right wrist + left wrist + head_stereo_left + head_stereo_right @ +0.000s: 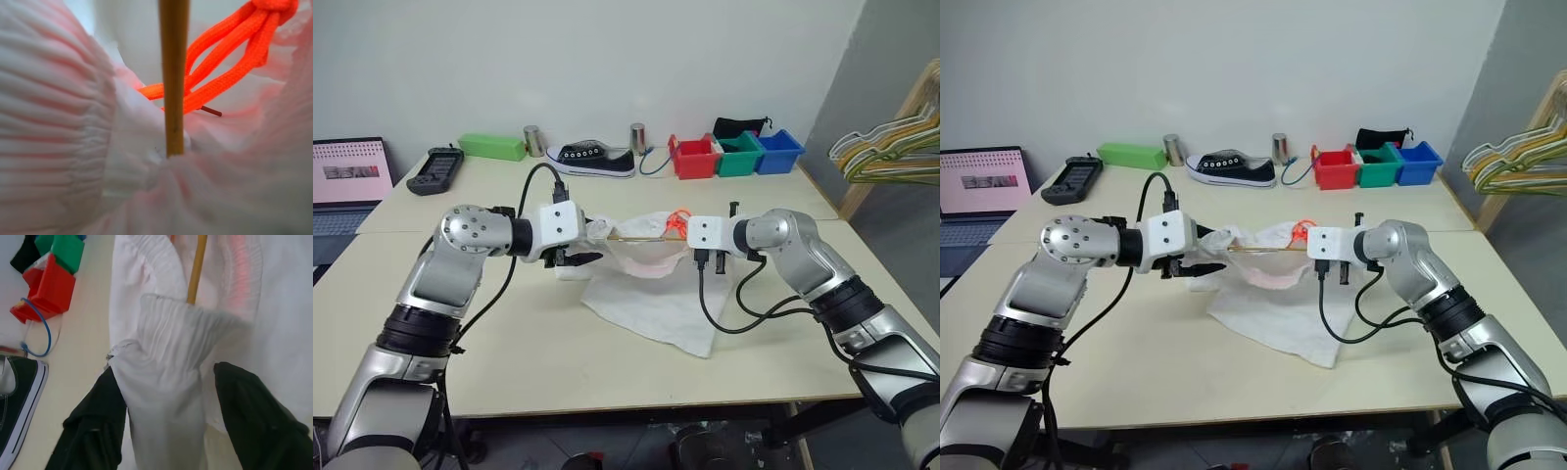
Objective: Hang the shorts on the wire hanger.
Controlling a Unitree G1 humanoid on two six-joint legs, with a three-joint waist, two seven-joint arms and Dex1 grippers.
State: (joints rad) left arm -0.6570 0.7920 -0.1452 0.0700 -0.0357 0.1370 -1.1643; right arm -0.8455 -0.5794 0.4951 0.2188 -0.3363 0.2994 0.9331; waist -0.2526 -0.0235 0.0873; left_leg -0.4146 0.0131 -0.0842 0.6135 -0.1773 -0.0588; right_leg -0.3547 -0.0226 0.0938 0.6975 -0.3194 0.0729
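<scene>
Nearest the robot, the loose legs of the shorts (651, 304) trail on the worktop (558, 362) in a crumpled spread, just this side of the raised waistband.

Above that, the waistband hangs between the two arms, lifted off the worktop. The wire hanger (636, 236) runs through it as a thin golden-tan bar, roughly level, one end toward each gripper.

Left gripper (166, 416): fingers stand apart, with a bunched fold of waistband passing between them. The cloth does not look pinched. The hanger bar emerges from the gather just beyond this gripper.

Right gripper (690, 240): fingers together, hidden in the cloth at the other end of the waistband, beside the orange-red drawstring (230, 63). Whether it clamps cloth, wire, or both I cannot tell; its wrist view shows the bar rising out of gathered fabric.

Beyond the shorts, at the far edge of the worktop: black sneaker (595, 159), red bin (694, 158), green bin (738, 157) and blue bin (777, 153).

Risks, as judgement:
- With the left fingers parted, that end of the waistband is unsupported; elastic may slide back off the bar.
- The one closed gripper carries the load, so the hanger could tip toward the left gripper.
- The drawstring sits close to the bar and may snag.
</scene>
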